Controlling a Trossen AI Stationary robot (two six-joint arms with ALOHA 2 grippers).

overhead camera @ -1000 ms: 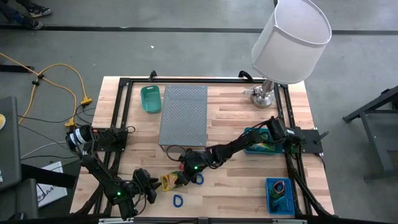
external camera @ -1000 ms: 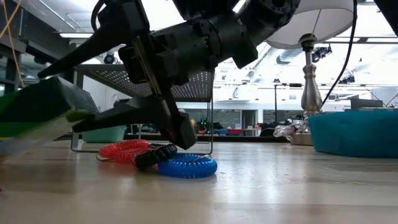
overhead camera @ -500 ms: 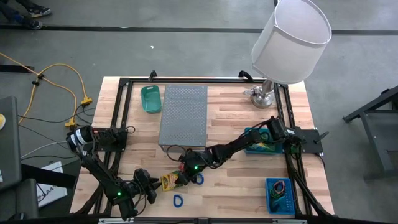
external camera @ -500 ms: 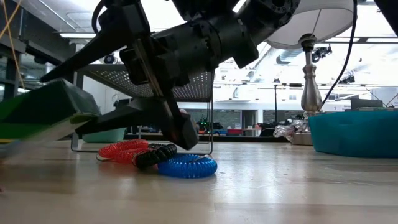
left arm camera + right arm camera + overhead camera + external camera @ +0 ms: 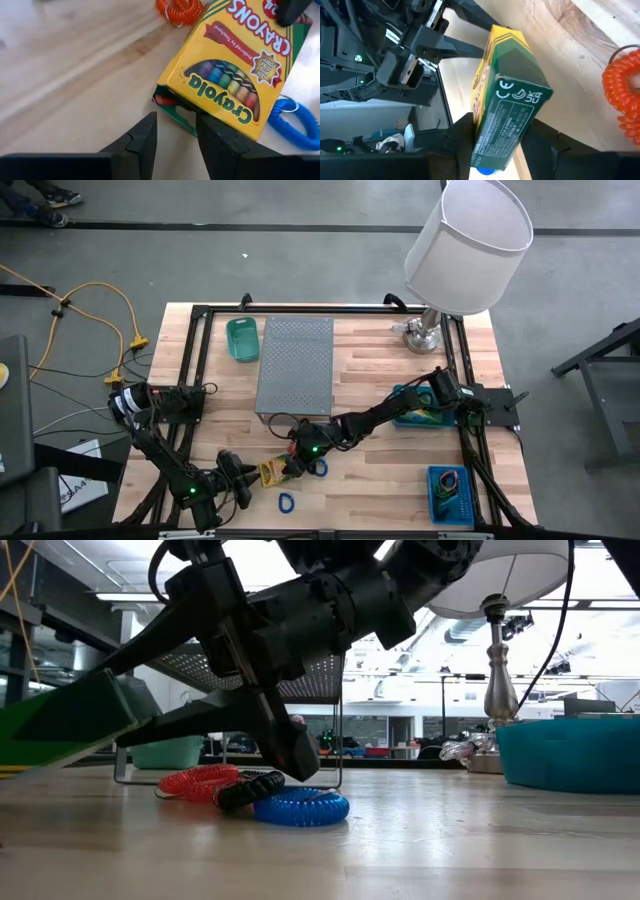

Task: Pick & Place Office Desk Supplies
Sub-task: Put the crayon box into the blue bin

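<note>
Closing right end effector [image 5: 502,145] on tilted crayon box [image 5: 271,471], just beside blue coil [image 5: 318,468] | shaky hold, could flop back onto desk [image 5: 380,485] | left end effector [image 5: 175,131] parted, holding other end of box.

Crayon box [image 5: 270,472] near table's front edge, between left gripper [image 5: 247,480] and right gripper [image 5: 292,468]. Coil loops [image 5: 250,793] just right of box (one more [image 5: 286,503] nearer front edge). Perforated box [image 5: 295,364] behind; lamp [image 5: 430,330] at back right.
</note>
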